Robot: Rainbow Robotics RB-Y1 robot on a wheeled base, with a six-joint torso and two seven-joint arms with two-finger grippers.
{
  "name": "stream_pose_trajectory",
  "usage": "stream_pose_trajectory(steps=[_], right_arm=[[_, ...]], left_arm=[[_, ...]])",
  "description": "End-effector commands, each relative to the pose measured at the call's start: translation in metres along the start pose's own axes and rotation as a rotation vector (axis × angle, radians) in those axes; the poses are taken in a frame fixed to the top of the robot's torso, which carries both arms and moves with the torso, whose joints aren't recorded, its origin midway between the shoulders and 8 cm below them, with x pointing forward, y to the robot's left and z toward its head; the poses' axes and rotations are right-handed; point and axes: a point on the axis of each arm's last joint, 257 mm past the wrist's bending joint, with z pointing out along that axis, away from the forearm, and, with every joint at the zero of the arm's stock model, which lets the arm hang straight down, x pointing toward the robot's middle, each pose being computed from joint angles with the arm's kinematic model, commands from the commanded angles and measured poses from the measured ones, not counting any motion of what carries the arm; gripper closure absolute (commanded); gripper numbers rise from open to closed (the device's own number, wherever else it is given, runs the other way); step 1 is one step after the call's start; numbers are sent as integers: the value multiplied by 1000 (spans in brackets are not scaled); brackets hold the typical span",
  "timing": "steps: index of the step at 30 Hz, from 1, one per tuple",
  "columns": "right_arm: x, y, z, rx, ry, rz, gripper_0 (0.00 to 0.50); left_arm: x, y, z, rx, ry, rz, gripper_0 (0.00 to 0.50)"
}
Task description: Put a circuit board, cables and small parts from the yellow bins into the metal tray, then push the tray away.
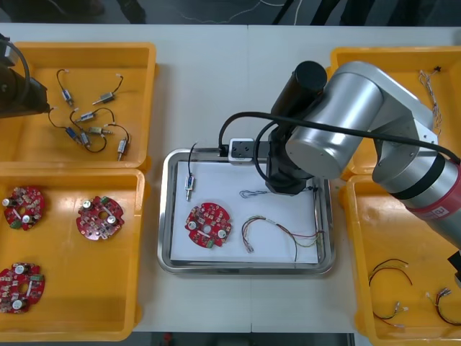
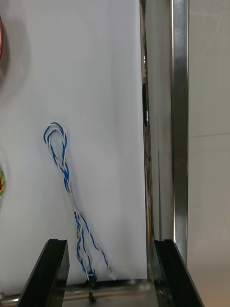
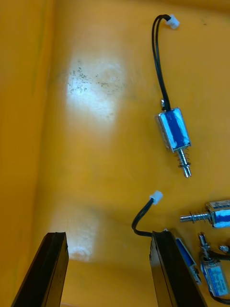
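Metal tray (image 1: 167, 216): sat in the middle of the desk (image 1: 216, 86), between the yellow bins (image 1: 133, 288), white inside and seemingly fully loaded.
Contents: a red circuit board (image 1: 207, 224) lay toward the near left; a small metal part (image 1: 189, 184) with a black lead near the far left corner; a red and yellow cable (image 1: 277, 229) just beside the board; a blue and white cable (image 2: 64, 168) toward the far side.
Right jaws: stood wide apart, holding nothing, low over the tray's far right part beneath the right arm (image 1: 338, 122); the blue and white cable's plug ends lay between them, and one finger was close to the tray's shiny wall.
Left jaws: stood wide apart and empty above small metal parts (image 3: 175, 132) in the far left bin (image 1: 140, 65).
Stage, as judged: loading looked finished; the push away looked outstanding.
Snag risk: closing or dragging the right jaws from there could have hooked the cable and pulled it over the rim.
Skew risk: a shove at that one corner could have spun the tray instead of sliding it straight, knocking a bin.
Spill risk: a sharp push could have sent the loose cables sliding.
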Motion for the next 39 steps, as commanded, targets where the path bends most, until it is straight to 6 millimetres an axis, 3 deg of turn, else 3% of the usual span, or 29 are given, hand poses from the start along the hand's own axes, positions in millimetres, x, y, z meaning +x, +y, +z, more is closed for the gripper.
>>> stream_pose_trajectory(steps=[1,6,14,22,23,25,27,29,30,31,39], right_arm=[[-6,-8,-32,2,-34,82,0],[18,-8,-63,-6,21,182,0],[21,-28,-98,63,-94,406,0],[68,-33,-115,62,-124,699,0],[73,-34,-115,70,-121,723,0],[93,-37,-119,103,-106,808,0],[107,-36,-119,113,-93,866,0],[120,-36,-120,118,-86,924,0],[129,-36,-121,123,-82,968,0],[139,-37,-122,131,-74,1004,0],[196,-32,-132,159,-40,1139,0]], left_arm=[[-30,-14,-7,10,-71,45,0],[-25,-19,5,-2,-74,71,0],[-17,-31,12,7,-62,93,0],[-13,-37,18,-1,-59,124,0],[-13,-37,18,-3,-59,127,44],[-11,-38,20,-8,-58,132,215],[-10,-37,21,-8,-54,132,340],[-10,-37,21,-9,-54,132,387],[-9,-39,22,-7,-53,134,459],[-8,-40,23,-5,-53,133,496],[-7,-40,23,-12,-49,142,500]])
